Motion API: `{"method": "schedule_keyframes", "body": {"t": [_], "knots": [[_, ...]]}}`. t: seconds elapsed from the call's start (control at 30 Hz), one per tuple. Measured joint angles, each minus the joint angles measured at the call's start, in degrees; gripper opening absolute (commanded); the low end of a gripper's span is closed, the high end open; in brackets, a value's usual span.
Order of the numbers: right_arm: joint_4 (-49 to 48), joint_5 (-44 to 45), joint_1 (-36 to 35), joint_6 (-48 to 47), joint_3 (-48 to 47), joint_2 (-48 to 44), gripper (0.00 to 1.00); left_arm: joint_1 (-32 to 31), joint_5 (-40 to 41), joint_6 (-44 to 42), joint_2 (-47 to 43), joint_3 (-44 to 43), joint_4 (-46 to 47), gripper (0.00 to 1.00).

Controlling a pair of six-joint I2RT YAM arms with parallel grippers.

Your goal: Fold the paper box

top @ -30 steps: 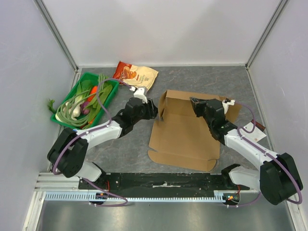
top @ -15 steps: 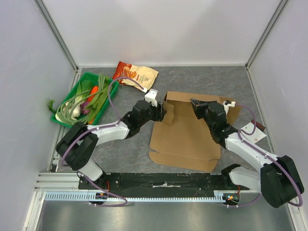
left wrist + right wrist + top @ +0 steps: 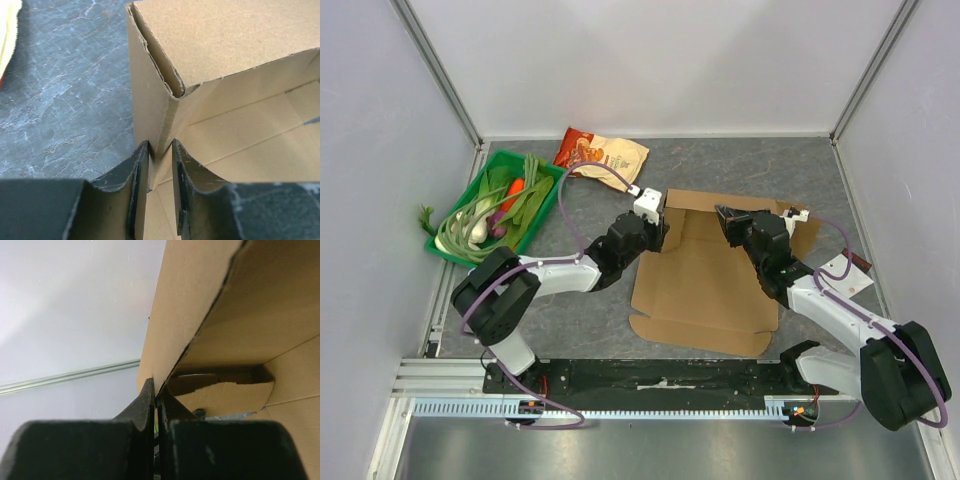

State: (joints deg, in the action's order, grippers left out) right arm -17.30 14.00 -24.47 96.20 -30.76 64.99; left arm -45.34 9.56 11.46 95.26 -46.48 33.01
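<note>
The paper box point(image 3: 705, 285) is a brown cardboard cutout lying mid-table, with its rear walls partly raised. My left gripper point(image 3: 658, 228) is at the rear left corner. In the left wrist view its fingers point(image 3: 161, 150) pinch the upright corner fold of the box point(image 3: 225, 40). My right gripper point(image 3: 725, 215) is at the rear wall, right of centre. In the right wrist view its jaws point(image 3: 156, 387) are shut on a thin edge of the box point(image 3: 200, 290), which fills the upper right of that view.
A green tray point(image 3: 552, 195) of vegetables sits at the left rear. A cream-and-red snack bag point(image 3: 605, 155) lies behind the box near the back wall. A small paper tag point(image 3: 847, 270) lies at the right. White walls enclose the table.
My left gripper has moved right, from just left of the box's rear left corner to the corner itself, and has closed on the corner wall there. The right arm has held still.
</note>
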Motion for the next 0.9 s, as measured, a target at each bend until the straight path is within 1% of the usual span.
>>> {"method": "schedule_keyframes", "body": {"t": [0.07, 0.1, 0.17, 0.2, 0.27, 0.3, 0.37, 0.4, 0.47, 0.53, 0.57, 0.67, 0.73, 0.9], "knots": [[-0.2, 0.0, 0.0, 0.0, 0.0, 0.1, 0.0, -1.0, 3.2, 0.0, 0.5, -0.5, 0.1, 0.3], [-0.3, 0.0, 0.0, 0.1, 0.0, 0.2, 0.0, -1.5, 4.9, 0.0, 0.8, -0.8, 0.1, 0.34], [-0.4, 0.0, 0.0, 0.2, 0.0, 0.4, 0.0, -2.4, 8.0, 0.0, 1.5, -1.4, 0.1, 0.46], [-0.5, 0.0, 0.0, 0.2, 0.0, 0.4, 0.0, -2.8, 9.2, 0.0, 1.9, -1.7, 0.2, 0.5], [-0.5, 0.0, 0.0, 0.2, 0.0, 0.5, 0.0, -3.4, 11.3, -0.3, 2.4, -2.1, 0.5, 0.5], [-0.5, 0.0, 0.0, 0.2, 0.0, 0.5, 0.0, -3.5, 12.0, -0.4, 2.6, -2.1, 0.6, 0.46], [-0.7, 0.0, 0.1, 0.2, 0.0, 0.7, 0.0, -3.5, 12.9, -0.6, 2.7, -2.2, 0.9, 0.42], [-0.8, -0.1, 0.1, 0.2, -0.1, 0.7, 0.0, -3.5, 12.9, -0.8, 2.7, -2.2, 1.1, 0.37], [-1.0, -0.2, 0.1, 0.2, -0.1, 0.9, 0.0, -3.5, 12.9, -1.3, 2.9, -2.3, 1.6, 0.32], [-1.2, -0.2, 0.1, 0.3, -0.1, 1.1, 0.0, -3.6, 13.0, -1.6, 3.7, -2.7, 2.4, 0.3], [-1.4, -0.2, 0.1, 0.4, -0.1, 1.2, 0.0, -3.6, 13.0, -1.7, 4.3, -2.9, 3.0, 0.2], [-1.7, -0.2, 0.1, 0.8, -0.1, 1.6, 0.0, -3.8, 15.6, -2.0, 6.1, -3.9, 4.2, 0.02], [-1.7, -0.2, -0.2, 1.3, -0.3, 1.7, 0.0, -4.8, 20.3, -2.1, 7.7, -5.4, 4.3, 0.02], [-1.8, 1.6, -1.2, 3.7, -0.6, 2.4, 0.0, -8.6, 35.6, -2.1, 14.0, -13.0, 1.8, 0.02]]}}
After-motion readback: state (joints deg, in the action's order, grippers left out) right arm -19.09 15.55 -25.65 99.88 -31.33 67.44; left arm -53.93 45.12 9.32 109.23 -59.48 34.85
